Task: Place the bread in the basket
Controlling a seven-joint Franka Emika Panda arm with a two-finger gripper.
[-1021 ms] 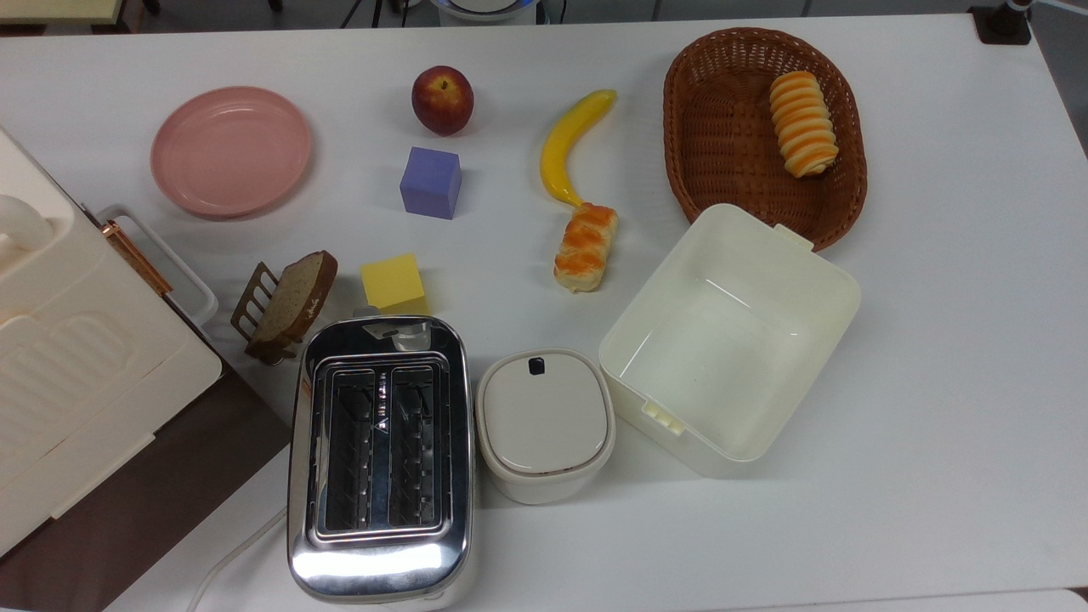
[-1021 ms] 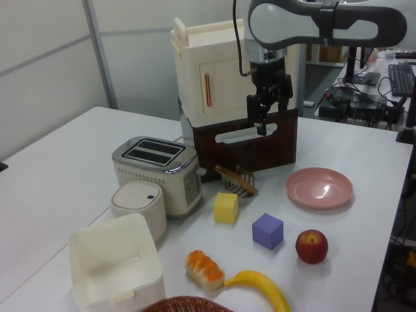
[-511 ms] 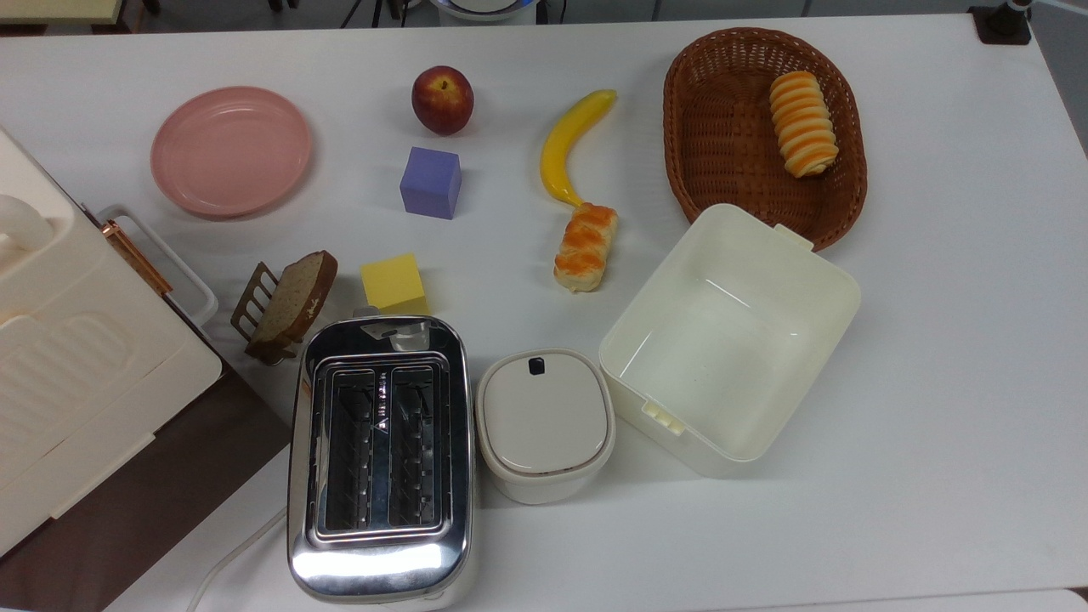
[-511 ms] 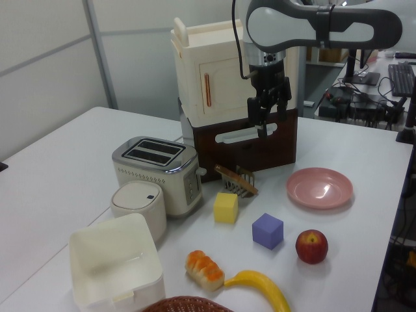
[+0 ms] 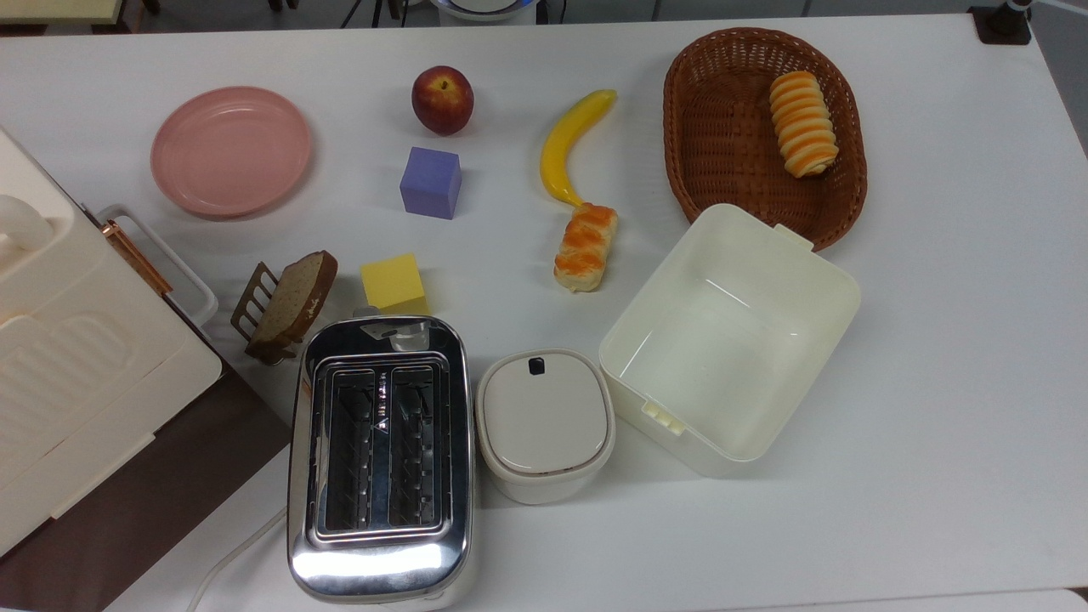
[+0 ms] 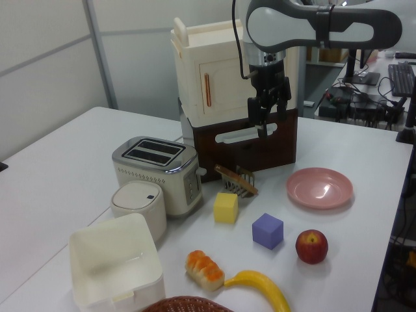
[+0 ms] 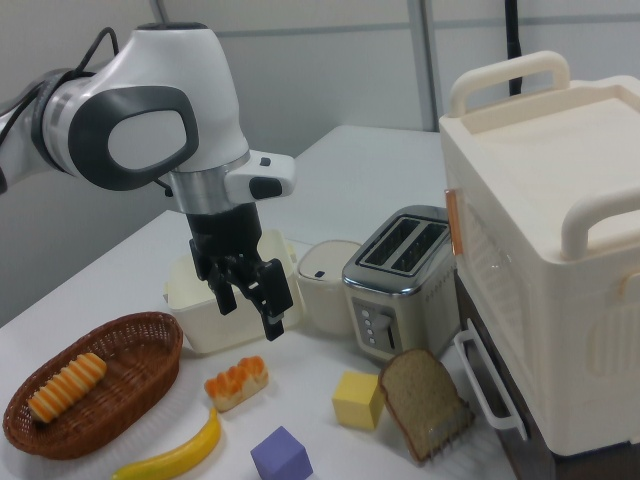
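The bread (image 5: 586,246) is seen lying flat on the white table (image 5: 952,340). It is a small bun with orange patches on top. In the top view it is just below the tip of the yellow banana (image 5: 572,144), nearly touching it. The cream square tub (image 5: 729,338) is just beside it on the top view's right.

The basket (image 5: 712,144) is brown and woven. It is seen at the top view's upper right, behind the tub. A long striped roll (image 5: 801,123) is already lying inside it. The bread is outside the basket, near it but apart.

The gripper (image 7: 247,297) is held up in the air over the table, pointing down. Its two fingers are spread wide and nothing is held between them. In the right view it is seen above the bread, in front of the tub. In the left view the gripper (image 6: 262,121) is seen in front of a big cream cabinet (image 6: 221,78).

A red apple (image 5: 442,99), a purple cube (image 5: 431,183), a yellow cube (image 5: 392,281) and a pink plate (image 5: 230,150) are set out on the table. A brown bread slice (image 5: 293,297) is leaned on a small rack. A shiny toaster (image 5: 379,459) and a small white pot with a lid (image 5: 545,424) are placed side by side.
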